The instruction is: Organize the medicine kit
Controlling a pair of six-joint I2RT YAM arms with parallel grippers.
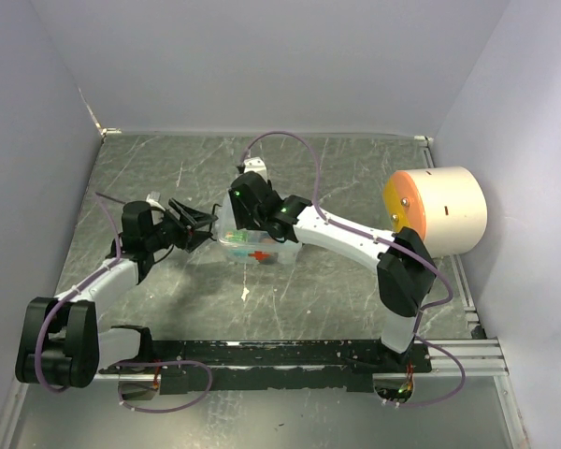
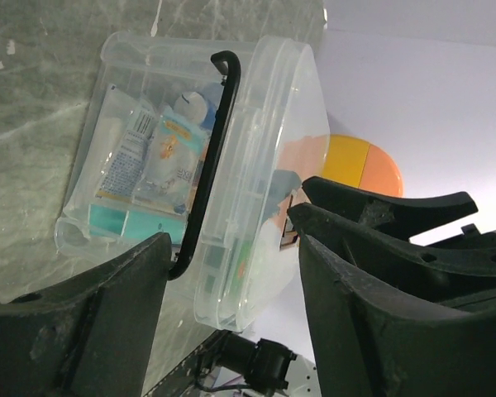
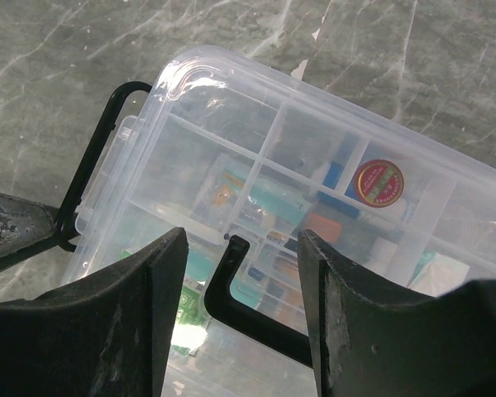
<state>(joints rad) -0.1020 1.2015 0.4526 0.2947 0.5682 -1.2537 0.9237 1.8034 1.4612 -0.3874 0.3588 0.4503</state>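
The medicine kit (image 1: 255,246) is a clear box with a red cross, lying mid-table. My left gripper (image 1: 198,224) is at its left side. In the left wrist view the kit (image 2: 149,157) shows packets inside and a black handle (image 2: 211,157). The left gripper (image 2: 231,240) is open there, the kit's near corner just ahead between its fingers, untouched. My right gripper (image 1: 246,217) hovers over the kit. In the right wrist view this gripper (image 3: 241,240) is open over the divided tray (image 3: 314,165). A black handle end (image 3: 236,248) lies between its fingers with a gap on each side.
A big cream cylinder (image 1: 439,210) with an orange face lies at the right wall. Grey walls close in the table on three sides. A black rail (image 1: 290,354) runs along the near edge. A left finger (image 3: 16,231) shows beside the kit's other handle (image 3: 95,161).
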